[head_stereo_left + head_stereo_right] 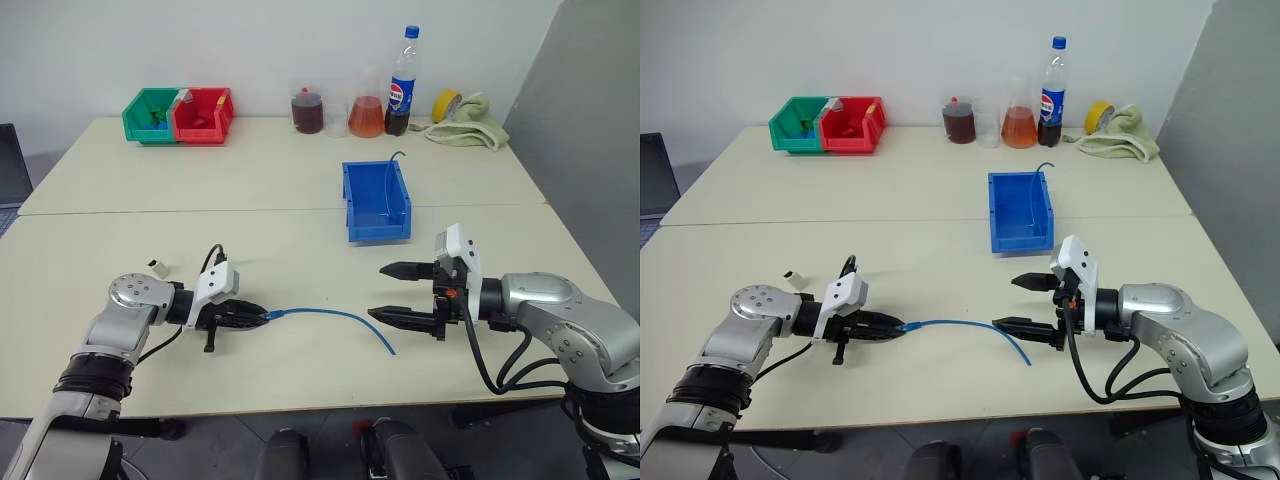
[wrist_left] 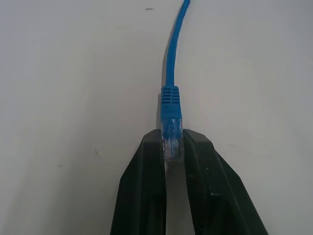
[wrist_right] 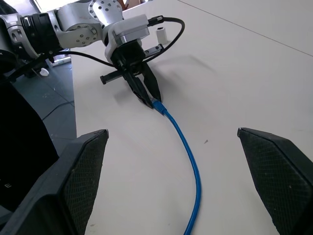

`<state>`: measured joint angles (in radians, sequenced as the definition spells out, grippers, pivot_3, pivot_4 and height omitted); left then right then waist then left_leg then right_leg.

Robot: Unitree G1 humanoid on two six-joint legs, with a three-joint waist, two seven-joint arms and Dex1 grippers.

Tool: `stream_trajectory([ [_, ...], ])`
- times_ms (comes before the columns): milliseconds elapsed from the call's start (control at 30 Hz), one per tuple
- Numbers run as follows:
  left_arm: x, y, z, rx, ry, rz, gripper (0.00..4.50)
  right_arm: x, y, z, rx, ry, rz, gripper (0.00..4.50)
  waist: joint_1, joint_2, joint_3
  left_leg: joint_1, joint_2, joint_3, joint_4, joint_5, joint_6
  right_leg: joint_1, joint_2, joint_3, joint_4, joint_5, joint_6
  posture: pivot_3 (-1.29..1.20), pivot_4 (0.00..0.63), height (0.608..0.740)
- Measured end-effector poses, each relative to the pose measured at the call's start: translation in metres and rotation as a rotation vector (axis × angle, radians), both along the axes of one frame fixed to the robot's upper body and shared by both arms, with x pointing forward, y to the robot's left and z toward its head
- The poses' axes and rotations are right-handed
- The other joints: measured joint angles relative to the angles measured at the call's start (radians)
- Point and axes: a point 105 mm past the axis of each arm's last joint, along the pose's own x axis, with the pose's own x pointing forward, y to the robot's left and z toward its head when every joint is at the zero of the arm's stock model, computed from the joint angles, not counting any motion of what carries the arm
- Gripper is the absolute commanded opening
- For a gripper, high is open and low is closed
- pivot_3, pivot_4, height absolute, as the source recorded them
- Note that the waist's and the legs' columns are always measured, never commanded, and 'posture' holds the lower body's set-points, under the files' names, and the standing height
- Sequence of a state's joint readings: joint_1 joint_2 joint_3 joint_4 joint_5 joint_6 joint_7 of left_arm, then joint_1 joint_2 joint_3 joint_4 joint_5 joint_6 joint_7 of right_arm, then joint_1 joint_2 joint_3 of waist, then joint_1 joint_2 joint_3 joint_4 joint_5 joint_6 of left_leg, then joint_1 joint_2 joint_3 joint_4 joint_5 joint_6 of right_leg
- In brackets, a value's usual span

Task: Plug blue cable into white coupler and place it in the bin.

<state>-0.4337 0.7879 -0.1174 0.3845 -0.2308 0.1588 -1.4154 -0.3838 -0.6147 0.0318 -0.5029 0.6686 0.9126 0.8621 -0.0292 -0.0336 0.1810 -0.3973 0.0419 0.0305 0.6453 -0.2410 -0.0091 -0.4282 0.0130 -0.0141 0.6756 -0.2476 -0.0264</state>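
My left pincer [image 1: 262, 314] is clenched on the clear plug at the end of the blue cable [image 1: 335, 316], low over the pale counter [image 1: 280, 235]. Seen through my eyes, the cable runs from that plug toward my right side in a shallow arc and ends on the counter just below my right pincer [image 1: 390, 292]. The right pincer is released, its two black fingers spread wide, one above the other, holding nothing. The white coupler [image 1: 157, 268] sits on the counter just beyond my left forearm, apart from the cable. The bin [image 1: 376, 200], bright blue and open-topped, stands farther back, beyond the right pincer. At the far edge stand a green bin [image 1: 148, 115] and a red bin [image 1: 203, 115] touching side by side, then a flask of dark liquid [image 1: 308, 110], a flask of orange liquid [image 1: 366, 115], a cola bottle [image 1: 401, 84], a roll of yellow tape [image 1: 446, 104] and a folded cloth [image 1: 470, 130].

From my left wrist, the two fingers [image 2: 142, 196] press on the transparent plug, with the ribbed blue boot just past their tips and the cord curving away across the counter.

From my right wrist, the fingers [image 3: 73, 181] stand well apart at either side. Between them the cable lies on the counter, leading up to the left pincer, with the coupler just behind it.
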Motion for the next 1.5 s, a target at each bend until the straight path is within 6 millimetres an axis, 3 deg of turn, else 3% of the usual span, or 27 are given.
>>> stream_trajectory([
  [100, 0.001, -0.011, 0.014, -0.102, 0.057, 0.072, 0.25, 0.0, 0.0, 0.001, 0.01, 0.016, -0.007, 4.5, 0.0, 0.0, 0.0, -0.001, 0.0, 0.0, 0.0, 0.0, 0.0, 0.0, 0.0, 0.0, 0.0, 0.0, 0.0, 0.0, 0.15, 0.74],
  [200, 0.003, -0.028, 0.048, -0.275, 0.08, 0.152, 0.25, -0.005, -0.002, 0.007, 0.035, 0.045, -0.01, 4.5, 0.0, 0.0, 0.0, -0.001, 0.0, 0.0, 0.0, 0.0, 0.0, 0.0, 0.0, 0.0, 0.0, 0.0, 0.0, 0.0, 0.15, 0.74],
  [400, 0.002, -0.057, 0.094, -0.604, 0.156, 0.256, 0.25, -0.007, -0.002, 0.017, 0.137, 0.122, -0.044, 4.5, 0.0, -0.001, 0.0, 0.001, 0.0, -0.001, 0.001, 0.0, 0.0, 0.001, 0.0, 0.0, 0.002, 0.0, 0.0, 0.0, 0.15, 0.74],
  [633, -0.002, -0.081, 0.127, -0.907, 0.253, 0.281, 0.25, 0.006, 0.001, 0.02, 0.305, 0.303, -0.114, 4.5, -0.002, -0.001, 0.0, 0.005, 0.0, 0.001, 0.001, 0.0, -0.001, 0.005, 0.0, 0.002, 0.003, 0.001, 0.001, 0.0, 0.15, 0.74],
  [700, -0.004, -0.085, 0.128, -0.938, 0.294, 0.281, 0.25, 0.014, 0.002, 0.023, 0.366, 0.372, -0.127, 4.5, -0.003, -0.001, 0.0, 0.005, 0.0, 0.001, 0.001, 0.001, -0.001, 0.005, 0.0, 0.003, 0.003, 0.001, 0.001, 0.0, 0.15, 0.74],
  [833, -0.013, -0.094, 0.132, -0.98, 0.355, 0.255, 0.25, 0.032, 0.002, 0.047, 0.536, 0.469, -0.136, 4.5, -0.001, -0.001, 0.0, 0.005, -0.001, 0.0, 0.001, 0.001, -0.001, 0.005, 0.0, 0.003, 0.003, 0.001, 0.002, 0.0, 0.15, 0.74],
  [1033, -0.018, -0.099, 0.133, -1.002, 0.4, 0.256, 0.25, 0.036, 0.009, 0.063, 0.614, 0.544, -0.079, 4.5, -0.001, -0.001, 0.0, 0.003, -0.002, 0.0, 0.001, 0.001, -0.001, 0.005, 0.0, 0.003, 0.001, 0.001, 0.002, 0.0, 0.15, 0.74],
  [1233, -0.022, -0.109, 0.128, -0.976, 0.443, 0.229, 0.25, 0.032, 0.026, 0.062, 0.574, 0.569, -0.02, 4.5, 0.0, -0.001, 0.0, 0.003, -0.002, 0.0, 0.001, 0.001, -0.001, 0.005, 0.0, 0.003, 0.0, 0.001, 0.002, 0.0, 0.15, 0.74],
  [1500, -0.023, -0.111, 0.129, -0.968, 0.442, 0.221, 0.25, 0.039, 0.034, 0.061, 0.555, 0.57, 0.017, 4.5, 0.0, -0.001, 0.0, 0.003, -0.002, 0.0, 0.001, 0.001, -0.001, 0.005, 0.0, 0.003, -0.001, 0.001, 0.002, 0.0, 0.15, 0.74],
])
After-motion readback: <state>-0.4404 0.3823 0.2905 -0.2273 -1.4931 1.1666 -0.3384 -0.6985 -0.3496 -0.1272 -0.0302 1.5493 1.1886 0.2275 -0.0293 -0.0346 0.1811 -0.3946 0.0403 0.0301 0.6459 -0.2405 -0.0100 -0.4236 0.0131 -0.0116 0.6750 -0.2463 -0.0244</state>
